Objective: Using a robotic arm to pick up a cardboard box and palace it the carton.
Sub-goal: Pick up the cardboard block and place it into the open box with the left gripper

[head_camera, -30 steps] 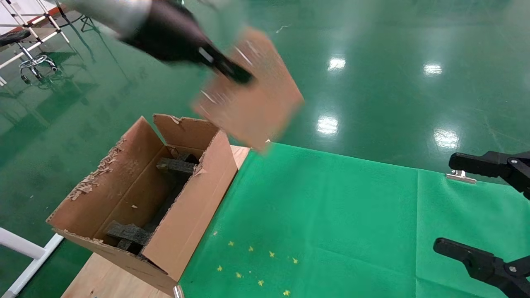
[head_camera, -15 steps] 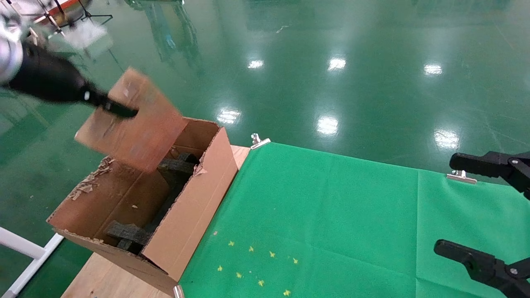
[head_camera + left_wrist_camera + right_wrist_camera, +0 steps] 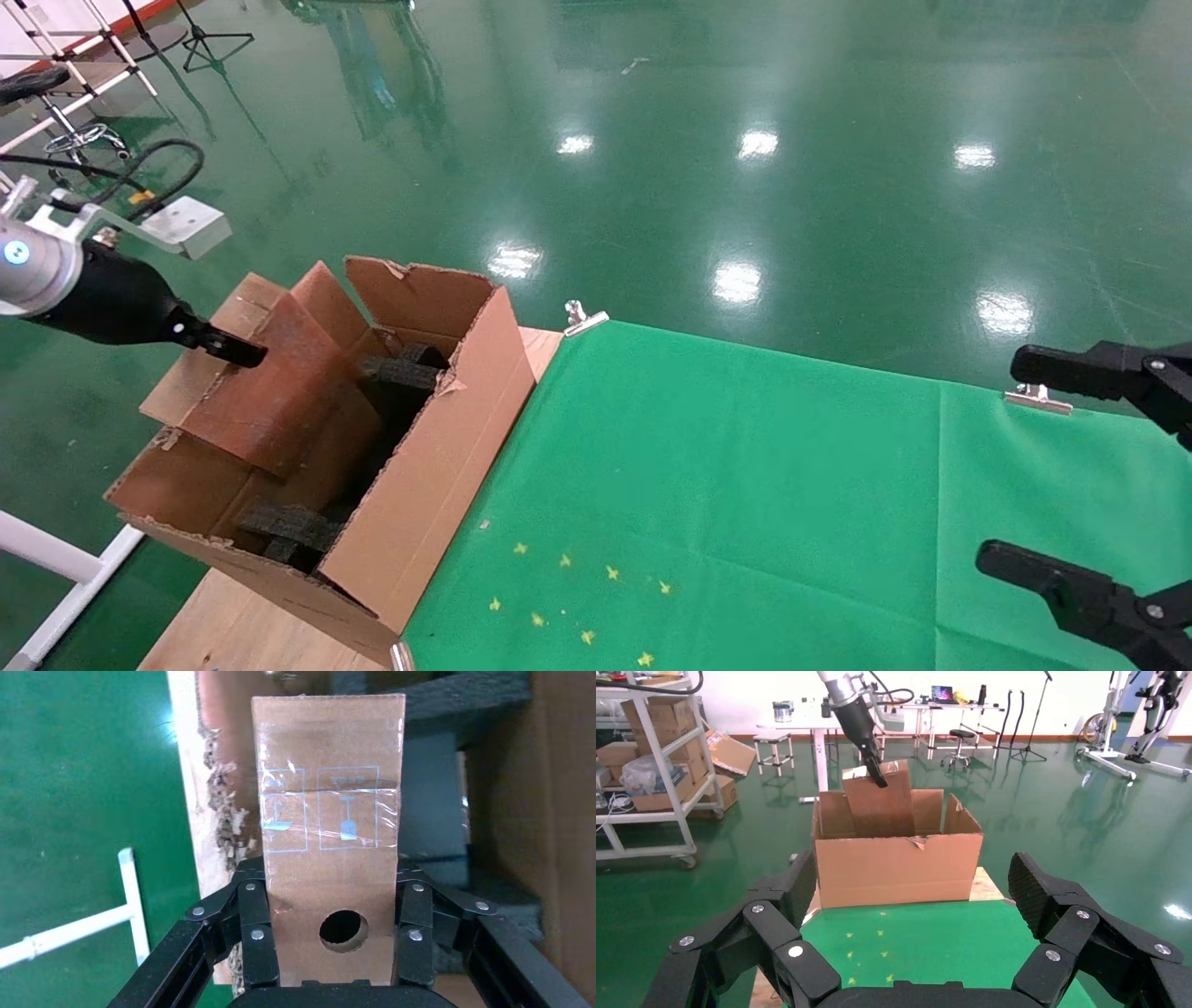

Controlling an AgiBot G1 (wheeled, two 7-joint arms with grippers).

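The robotic arm, my left one, reaches in from the left. Its gripper is shut on the cardboard box, a slim brown block wrapped in tape. The box hangs tilted, its lower end inside the carton by the left wall. In the left wrist view the fingers clamp both sides of the box beside its round hole. Black foam pieces lie in the carton. My right gripper is open and empty at the table's right edge. The right wrist view shows the carton with the box above its rim.
A green cloth covers the wooden table, held by metal clips. Small yellow star marks lie near the front. A white frame stands left of the table. Shelves and tables stand far off on the green floor.
My left arm has swung the cardboard box from high above the table's far edge to the left and down into the carton. The right arm has not moved.
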